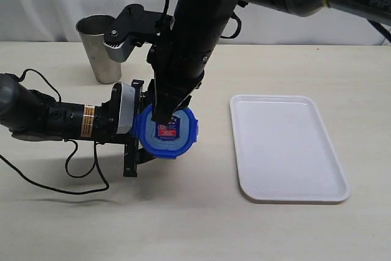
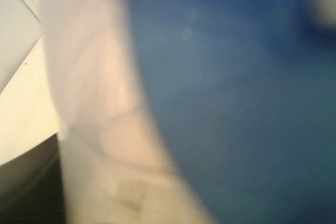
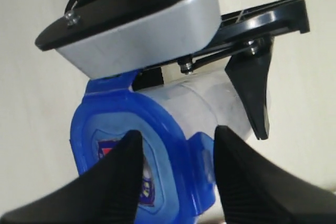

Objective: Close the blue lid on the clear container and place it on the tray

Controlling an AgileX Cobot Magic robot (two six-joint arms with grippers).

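Left of centre over the desk [image 1: 244, 230], your left end effector [image 1: 138, 125] clamps the clear container [image 3: 210, 103] by its body. The blue lid [image 1: 183, 134] sits on the container's mouth, sticker showing. Your right end effector [image 3: 178, 130] hangs over the lid, fingers parted, astride a flap at the rim. The white tray [image 1: 287, 145] lies to the right, well apart. A steel tumbler [image 1: 101, 47] stands far left.
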